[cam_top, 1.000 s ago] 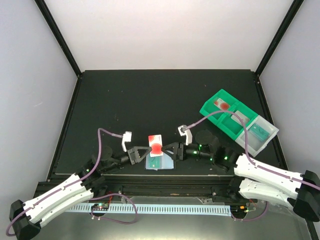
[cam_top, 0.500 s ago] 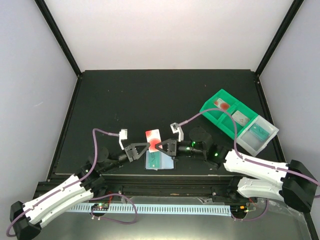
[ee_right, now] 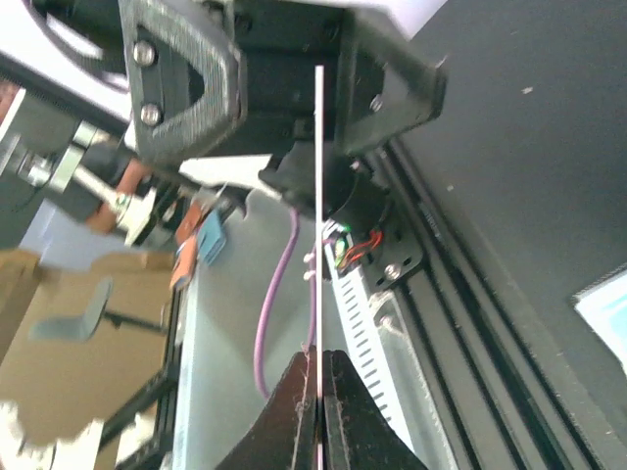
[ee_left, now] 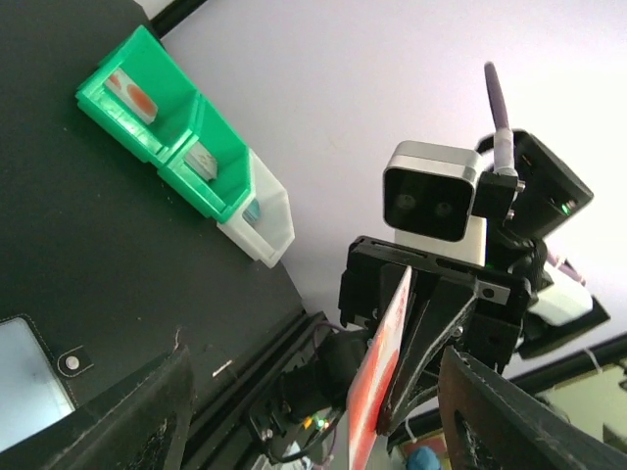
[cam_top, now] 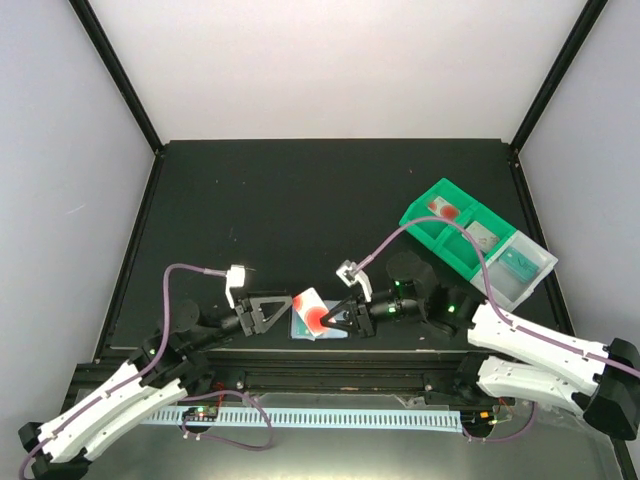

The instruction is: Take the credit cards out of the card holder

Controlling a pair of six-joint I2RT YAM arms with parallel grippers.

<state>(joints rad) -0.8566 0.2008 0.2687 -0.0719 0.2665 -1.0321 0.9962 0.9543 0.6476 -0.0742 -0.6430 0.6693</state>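
Note:
The white credit card with red marks (cam_top: 312, 312) hangs just above the card holder (cam_top: 322, 330), which lies open near the front edge, pale blue side up. My right gripper (cam_top: 335, 318) is shut on that card's right edge. In the right wrist view the card (ee_right: 319, 176) shows edge-on, pinched between the fingertips (ee_right: 304, 392). My left gripper (cam_top: 280, 310) stands open just left of the card and does not touch it. The left wrist view shows the card (ee_left: 384, 377) between its spread fingers (ee_left: 127, 416), and a corner of the holder (ee_left: 24, 367).
A green-and-clear compartment tray (cam_top: 420, 215) sits at the right, with a red-marked card (cam_top: 445, 208), a grey card (cam_top: 482, 237) and a teal card (cam_top: 520, 262) in its sections. The same tray (ee_left: 211, 181) appears in the left wrist view. The table's front rail runs right below both grippers.
The right gripper has shut on the red-marked card. The left gripper has let it go, opened and drawn back to the left. The card now hangs lower and tilted.

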